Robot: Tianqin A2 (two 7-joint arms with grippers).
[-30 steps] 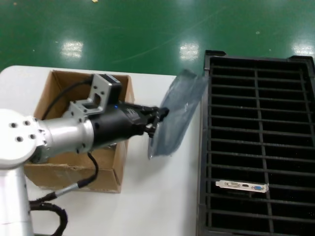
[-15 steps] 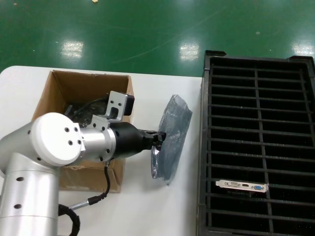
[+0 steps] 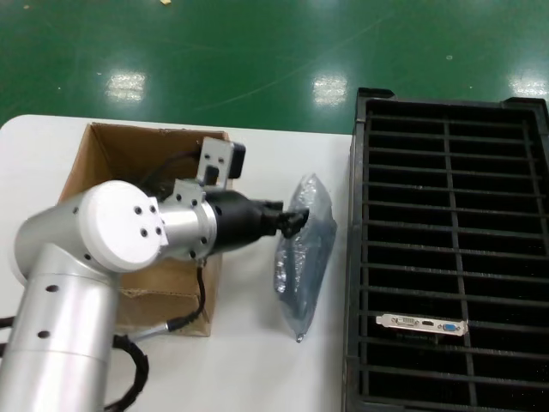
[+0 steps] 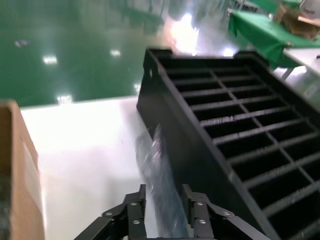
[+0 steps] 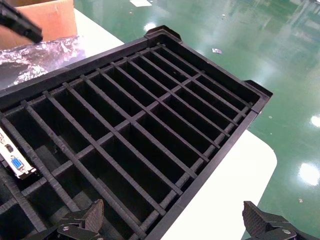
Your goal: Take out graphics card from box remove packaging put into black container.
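- The left gripper (image 3: 296, 220) reaches out from over the box (image 3: 94, 154), its jaws opening to let go of the top edge of the packaging (image 3: 305, 257). The crinkly grey bag is being let go, its lower end down near the bench (image 3: 257, 360).
- The bag sits in the gap between the box and the black container (image 3: 450, 257), close to the container's near wall but apart from it in the head view.
- The left wrist view looks straight past the fingers (image 4: 135, 210), and there's the silvery plastic running away between them, alongside the container's wall.
- Whether a card is inside this bag I cannot tell; the plastic is too cloudy and creased.
- One graphics card (image 3: 422, 325) is already home, standing in a lower slot of the left column, silver bracket and blue port showing.
- The right gripper (image 5: 170, 222) waits over the container's near corner, jaws spread wide and holding nothing.
- My read: this is the bag being set down on the bench. To do it well, open the jaws fully and draw back clear of the bag.
- The risk: thin slippery film may cling to a half-open jaw, so a wider opening would pay.
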